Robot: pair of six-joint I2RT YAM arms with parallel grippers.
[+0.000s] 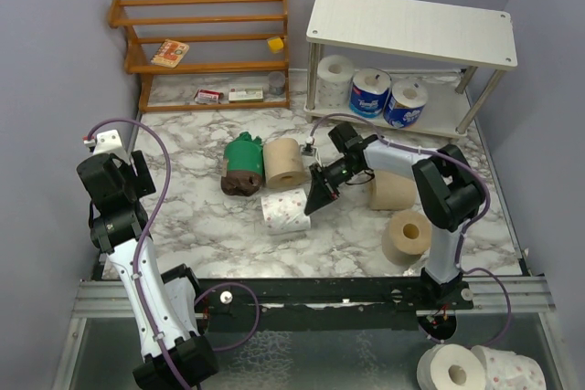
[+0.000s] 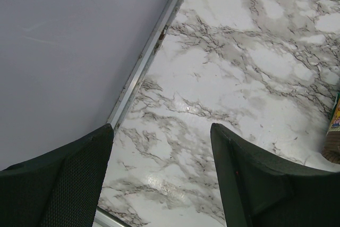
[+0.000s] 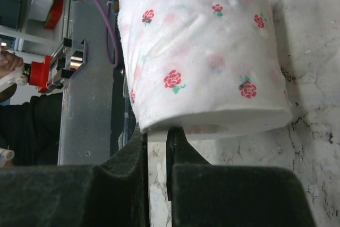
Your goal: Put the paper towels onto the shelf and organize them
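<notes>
1. At the left of the overhead view, our left gripper [image 2: 159, 131] hangs released, with nothing between its jaws. Its own camera shows marble table [image 2: 249, 78], a grey wall and part of the green pack. It sits well apart from every roll.
2. Just left of centre lies the rose-printed roll [image 1: 285, 210], down on the marble. It is below the green pack [image 1: 245, 154] and a tan roll [image 1: 285, 162].
3. This is the relation we judge the move turns on. Our right gripper [image 1: 320, 193] is the nearer tool and sits at the roll's right side, slightly above it in the frame.
4. In the right wrist view, the roll fills the upper half and one flat end faces the fingers [image 3: 127, 163], so its long axis seems to run straight away from them.
5. The jaws are nearly together at that end's rim. We cannot tell whether they are pinching the paper.
6. The shelf [image 1: 411, 25] stands at upper right, so the carry would go up and rightward.
</notes>
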